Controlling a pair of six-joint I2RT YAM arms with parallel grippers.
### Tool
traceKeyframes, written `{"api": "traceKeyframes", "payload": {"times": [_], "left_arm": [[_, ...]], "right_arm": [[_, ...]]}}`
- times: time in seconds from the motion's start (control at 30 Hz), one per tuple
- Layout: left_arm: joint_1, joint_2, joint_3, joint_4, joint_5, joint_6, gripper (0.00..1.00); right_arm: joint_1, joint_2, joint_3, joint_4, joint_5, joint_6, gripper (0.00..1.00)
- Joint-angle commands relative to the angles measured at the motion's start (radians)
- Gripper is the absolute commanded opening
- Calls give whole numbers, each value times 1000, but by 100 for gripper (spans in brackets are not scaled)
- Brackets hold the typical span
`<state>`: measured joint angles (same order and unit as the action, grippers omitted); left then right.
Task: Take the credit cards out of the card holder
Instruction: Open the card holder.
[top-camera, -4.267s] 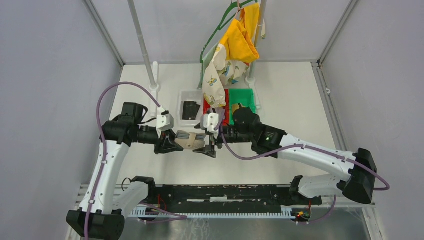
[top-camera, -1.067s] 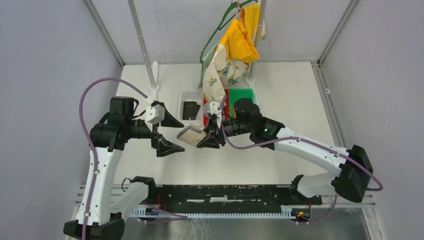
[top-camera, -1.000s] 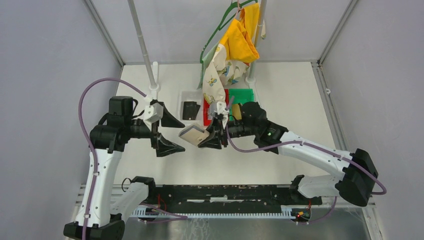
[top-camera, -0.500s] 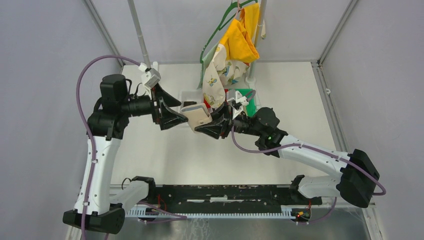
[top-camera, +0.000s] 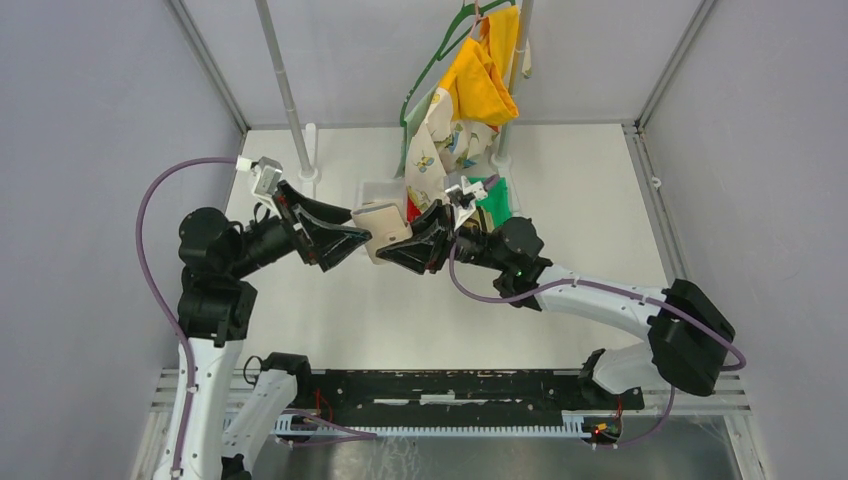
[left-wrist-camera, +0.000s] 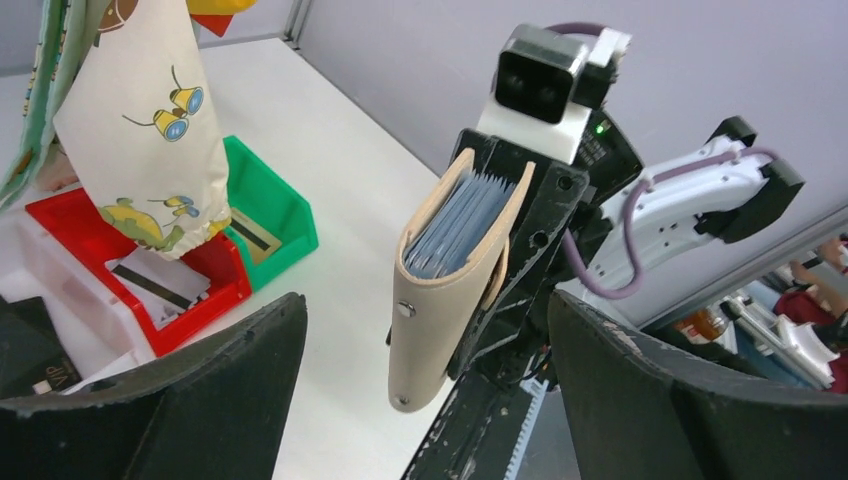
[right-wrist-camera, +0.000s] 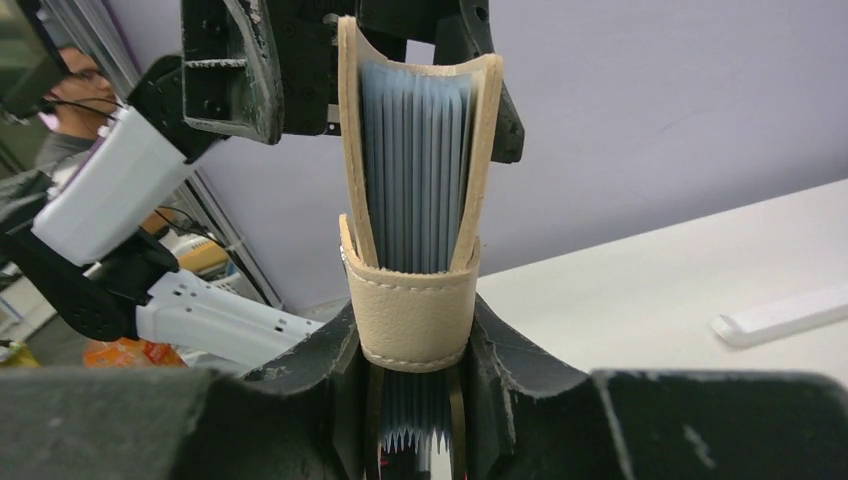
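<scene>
The tan card holder (top-camera: 380, 228) hangs above the table, folded, its spine towards my left arm. My right gripper (top-camera: 402, 240) is shut on its strap end (right-wrist-camera: 418, 300). Bluish clear sleeves (right-wrist-camera: 418, 170) fan out between the covers; I cannot tell whether cards sit in them. My left gripper (top-camera: 352, 232) is open, its fingers either side of the card holder (left-wrist-camera: 440, 290) without touching. One pale credit card (left-wrist-camera: 155, 285) lies in the red bin (left-wrist-camera: 215, 262), another credit card (left-wrist-camera: 250, 238) in the green bin (left-wrist-camera: 290, 215).
A white bin (top-camera: 372, 190) sits just behind the held wallet, left of the red and green bins. A patterned cloth (top-camera: 432, 150) and a yellow one (top-camera: 480, 80) hang over the bins from a rack. A rack post (top-camera: 290, 100) stands behind my left gripper.
Both arms rose and swung toward the back. The right gripper took the card holder from the left one. The open left gripper turned and closed in round the holder's end.
</scene>
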<state>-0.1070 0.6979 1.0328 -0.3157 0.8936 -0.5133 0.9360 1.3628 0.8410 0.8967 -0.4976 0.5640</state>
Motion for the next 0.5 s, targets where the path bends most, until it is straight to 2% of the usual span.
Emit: {"api": "traceKeyframes", "payload": {"times": [0.0, 0.17, 0.47], "left_arm": [[4, 23, 0, 132, 16, -126, 91], [4, 35, -22, 177, 62, -160, 77], [4, 30, -57, 259, 128, -225, 51]], "right_arm": [[6, 55, 37, 318, -50, 202, 0], [7, 117, 50, 452, -86, 319, 0], [19, 157, 73, 487, -66, 342, 0]]}}
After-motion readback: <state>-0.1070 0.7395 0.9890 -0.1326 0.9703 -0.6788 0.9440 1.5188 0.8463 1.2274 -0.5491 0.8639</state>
